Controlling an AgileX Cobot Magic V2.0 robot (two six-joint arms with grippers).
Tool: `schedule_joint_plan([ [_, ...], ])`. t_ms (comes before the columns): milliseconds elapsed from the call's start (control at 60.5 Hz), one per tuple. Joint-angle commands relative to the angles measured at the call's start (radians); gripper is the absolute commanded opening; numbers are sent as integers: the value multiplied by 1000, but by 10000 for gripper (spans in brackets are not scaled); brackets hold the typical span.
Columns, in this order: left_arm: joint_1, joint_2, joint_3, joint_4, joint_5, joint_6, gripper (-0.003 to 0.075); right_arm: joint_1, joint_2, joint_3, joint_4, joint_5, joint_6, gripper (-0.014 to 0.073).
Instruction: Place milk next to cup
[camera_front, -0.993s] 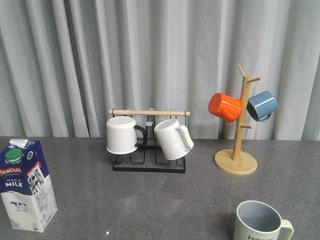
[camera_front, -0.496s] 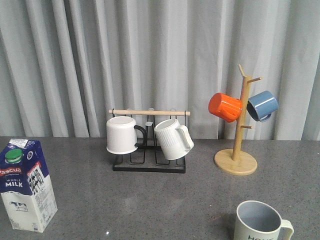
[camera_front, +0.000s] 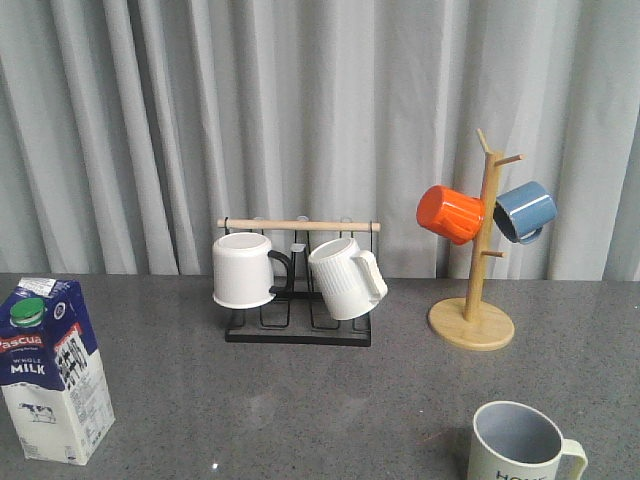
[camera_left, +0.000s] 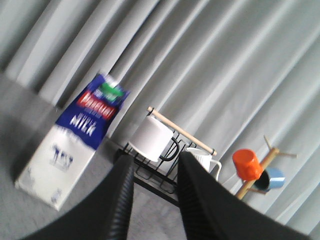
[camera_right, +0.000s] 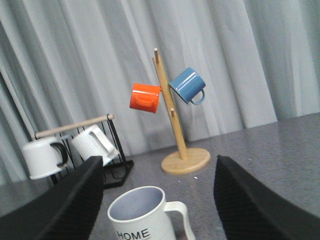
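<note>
The milk (camera_front: 55, 370) is a blue and white carton with a green cap, upright at the table's front left. It shows blurred in the left wrist view (camera_left: 75, 145), beside the left gripper (camera_left: 156, 161), which is open with nothing between its fingers. The cream "HOME" cup (camera_front: 520, 445) stands at the front right, handle to the right. In the right wrist view the cup (camera_right: 145, 215) sits close in front of the partly open, empty right gripper (camera_right: 159, 162), in line with the gap between its fingers. Neither gripper shows in the front view.
A black rack (camera_front: 298, 335) with two white mugs stands at the back centre. A wooden mug tree (camera_front: 472, 325) with an orange mug (camera_front: 450, 213) and a blue mug (camera_front: 525, 210) stands at the back right. Grey curtains hang behind the grey table (camera_front: 300, 410).
</note>
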Motion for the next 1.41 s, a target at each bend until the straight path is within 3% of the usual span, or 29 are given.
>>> schedule_joint_plan([
  [0, -1, 90, -146, 127, 68, 17, 232, -2, 111, -169, -42, 73, -15, 463],
  [99, -1, 214, -263, 232, 177, 17, 238, -2, 257, -319, -19, 204, -87, 463],
  [265, -1, 430, -415, 362, 227, 17, 238, -2, 508, -516, 90, 389, -341, 463],
  [430, -1, 549, -501, 402, 202, 17, 238, -2, 633, -567, 183, 308, -366, 463],
  [695, -1, 592, -513, 402, 203, 17, 238, -2, 810, -505, 197, 375, -438, 463],
  [844, -1, 593, -513, 402, 202, 17, 238, -2, 923, -474, 192, 326, -501, 463],
  [1390, -1, 593, -513, 402, 204, 17, 238, -2, 1202, -443, 188, 79, -504, 463],
])
